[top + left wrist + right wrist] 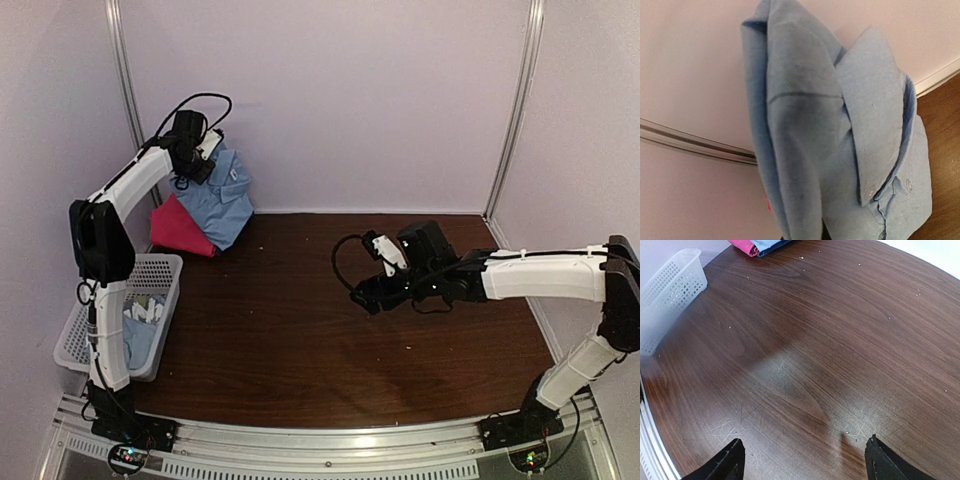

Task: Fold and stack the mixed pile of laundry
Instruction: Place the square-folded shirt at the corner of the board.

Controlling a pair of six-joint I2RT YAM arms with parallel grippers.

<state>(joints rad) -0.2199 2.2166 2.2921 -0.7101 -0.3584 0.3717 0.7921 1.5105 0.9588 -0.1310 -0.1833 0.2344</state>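
Observation:
My left gripper (pixel 198 160) is raised in the back left corner, shut on the top of a folded light blue collared shirt (pixel 224 198). The shirt (pixel 840 150) fills the left wrist view, collar and buttons showing, and hides the fingers. Its lower end reaches down onto a magenta cloth (pixel 180 228). Another light blue garment with white print (pixel 146 312) lies in the white basket (pixel 70 345). My right gripper (pixel 368 296) hovers low over the middle of the table, open with nothing between its fingers (pixel 805 441).
The white perforated basket (pixel 670 295) stands at the table's left edge. The magenta cloth (pixel 742 246) and a blue edge (pixel 767 244) show at the far corner. Pale walls close in behind and on both sides. Bare brown wood (pixel 805 355) lies under the right gripper.

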